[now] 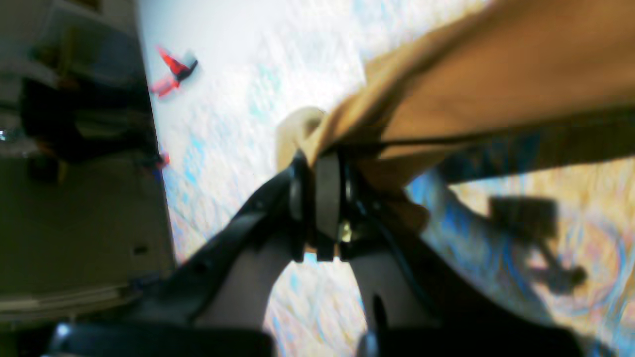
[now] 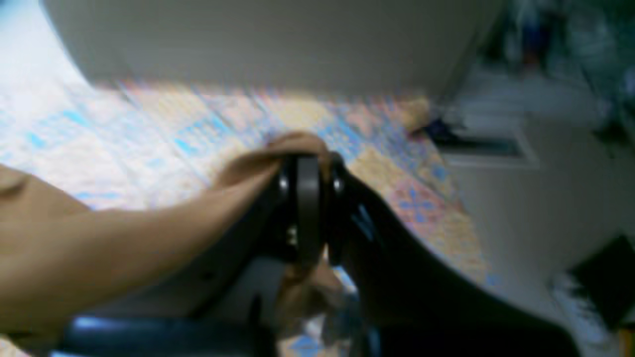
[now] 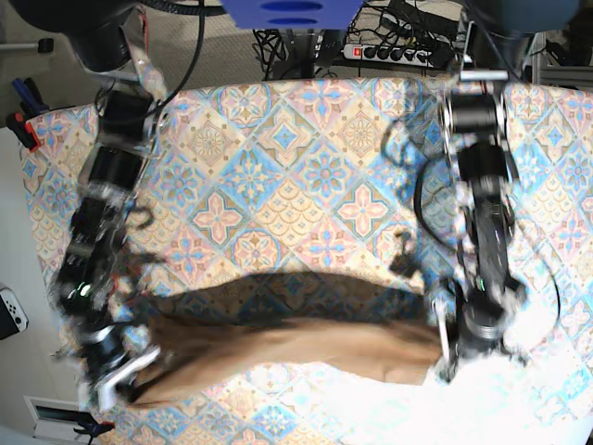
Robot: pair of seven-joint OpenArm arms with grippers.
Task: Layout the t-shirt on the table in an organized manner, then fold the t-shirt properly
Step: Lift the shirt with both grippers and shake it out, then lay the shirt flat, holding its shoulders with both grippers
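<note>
The tan t-shirt (image 3: 287,357) is stretched between both grippers, held above the patterned table (image 3: 306,176) near its front edge and casting a dark shadow on the cloth. My left gripper (image 3: 443,366) is shut on the shirt's right end; in the left wrist view the jaws (image 1: 322,163) pinch a bunched edge of the shirt (image 1: 496,84). My right gripper (image 3: 130,375) is shut on the shirt's left end; in the right wrist view the jaws (image 2: 307,171) clamp a fold of the shirt (image 2: 99,248). Both wrist views are blurred.
A red and black clamp (image 1: 173,72) grips the table's edge in the left wrist view. Cables and a power strip (image 3: 398,51) lie behind the table. A white controller (image 3: 11,311) lies on the floor at the left.
</note>
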